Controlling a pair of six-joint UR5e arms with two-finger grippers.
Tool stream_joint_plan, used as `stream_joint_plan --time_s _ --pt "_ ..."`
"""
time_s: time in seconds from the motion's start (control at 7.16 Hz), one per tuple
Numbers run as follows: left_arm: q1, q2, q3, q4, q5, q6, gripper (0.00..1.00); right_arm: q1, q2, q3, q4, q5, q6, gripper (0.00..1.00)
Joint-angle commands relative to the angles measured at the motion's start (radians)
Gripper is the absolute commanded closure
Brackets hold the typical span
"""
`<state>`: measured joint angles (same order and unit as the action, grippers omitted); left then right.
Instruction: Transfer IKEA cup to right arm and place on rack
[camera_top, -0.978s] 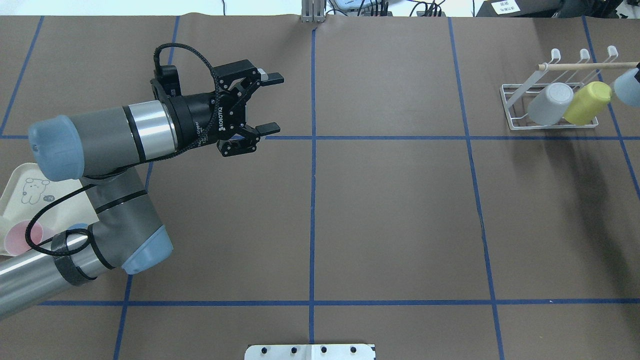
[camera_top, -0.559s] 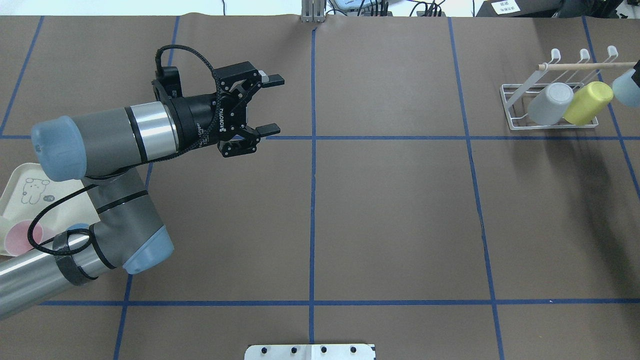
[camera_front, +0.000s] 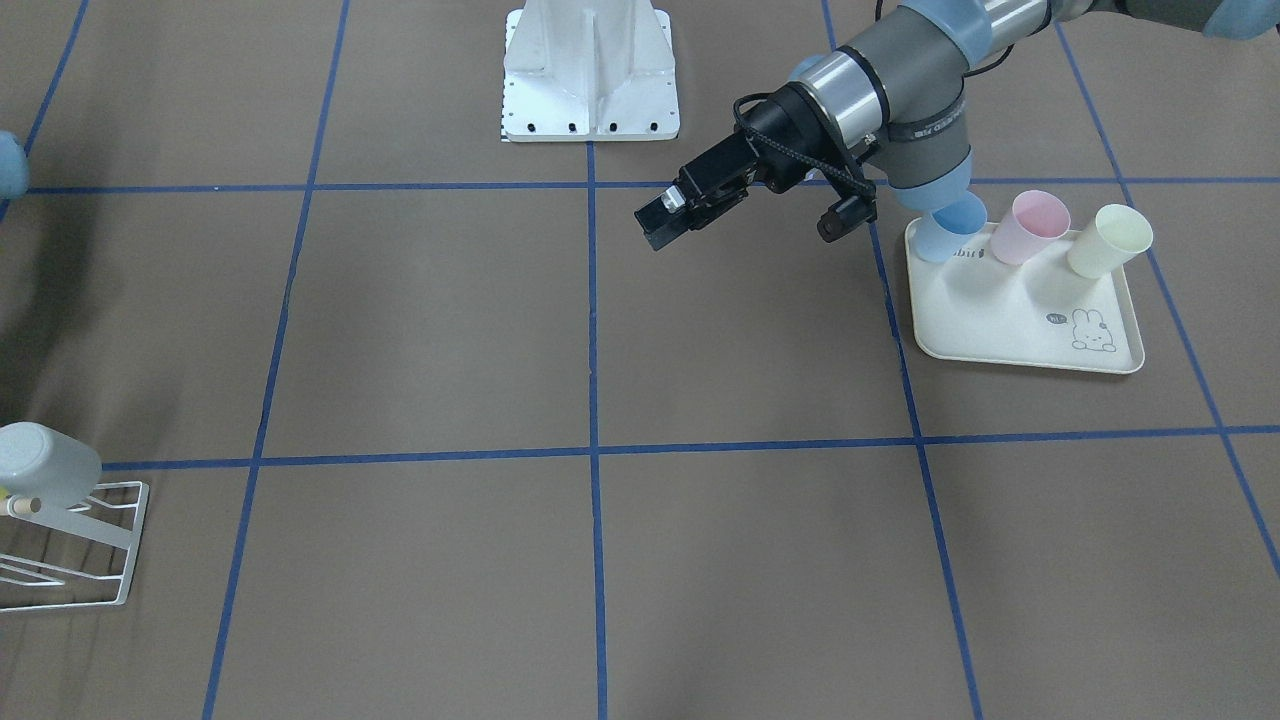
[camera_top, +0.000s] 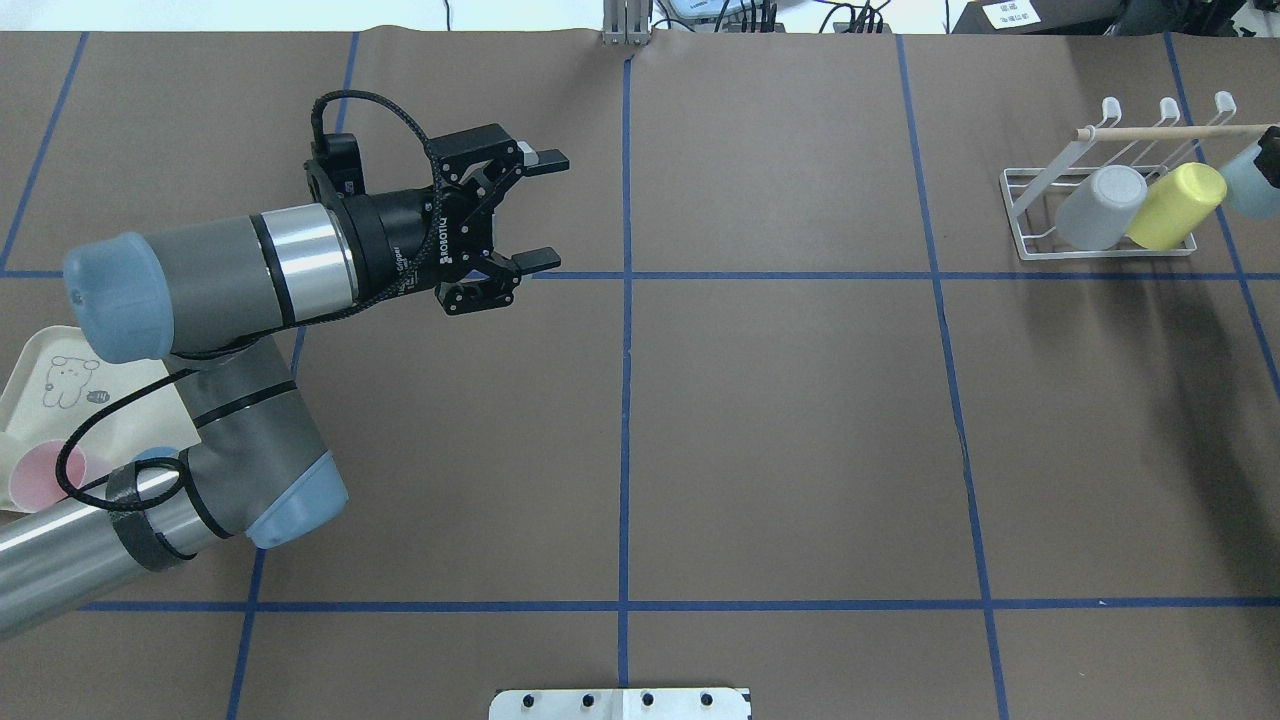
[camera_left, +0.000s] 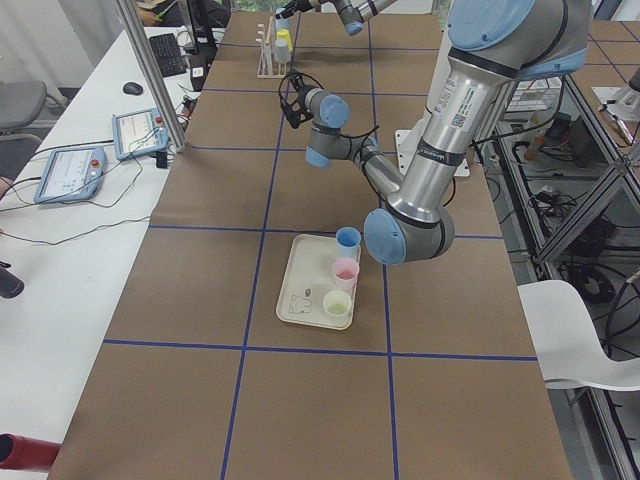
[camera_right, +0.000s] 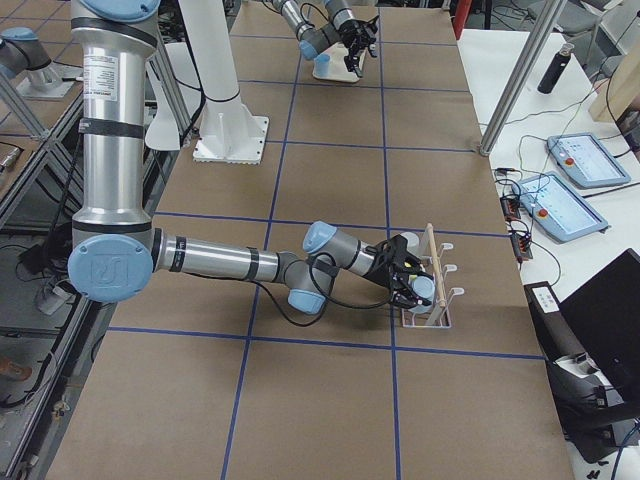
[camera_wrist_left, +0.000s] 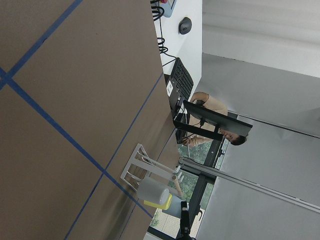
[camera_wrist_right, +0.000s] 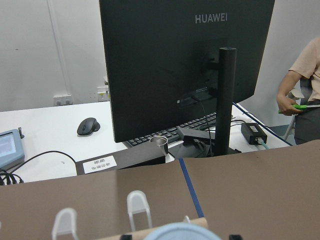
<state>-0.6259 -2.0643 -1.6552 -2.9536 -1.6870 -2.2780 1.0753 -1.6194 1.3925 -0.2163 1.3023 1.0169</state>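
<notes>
The white wire rack stands at the table's far right, with a grey cup and a yellow cup tilted on it. The pale blue IKEA cup is tilted at the rack's right end, beside the yellow cup. My right gripper is shut on it, and only a black tip shows at the overhead view's edge. In the right wrist view the cup's rim sits between two black fingertips, below the rack's white pegs. Whether the cup rests on a peg I cannot tell. My left gripper hangs open and empty over the table's left half.
A cream rabbit-print tray near my left arm's base holds a blue cup, a pink cup and a cream cup. A monitor stands behind the rack, with a person beside it.
The held pale blue cup has shifted slightly in toward the rack beside the yellow cup. The left arm has barely moved and its gripper stays open.
</notes>
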Motion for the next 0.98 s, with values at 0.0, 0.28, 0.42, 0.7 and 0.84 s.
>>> stream_joint_plan --time_s 0.0,0.28,0.42,0.7,0.84 --pt "-0.002 -0.002 -0.001 0.001 0.000 0.008 0.00 -0.001 0.047 -0.041 0.003 -0.002 0.009 0.00" --pt "-0.020 0.007 -0.002 0.005 -0.005 0.095 0.00 -0.001 0.053 -0.040 0.008 0.006 0.008 0.00" --pt "-0.037 0.039 -0.002 0.016 -0.019 0.203 0.00 0.000 0.052 -0.006 0.009 0.044 0.009 0.00" --pt "-0.122 0.151 0.003 0.123 -0.131 0.564 0.00 0.002 0.012 0.089 0.003 0.133 0.008 0.00" --pt "-0.232 0.223 0.005 0.192 -0.263 0.718 0.00 0.002 -0.028 0.142 -0.005 0.196 0.006 0.00"
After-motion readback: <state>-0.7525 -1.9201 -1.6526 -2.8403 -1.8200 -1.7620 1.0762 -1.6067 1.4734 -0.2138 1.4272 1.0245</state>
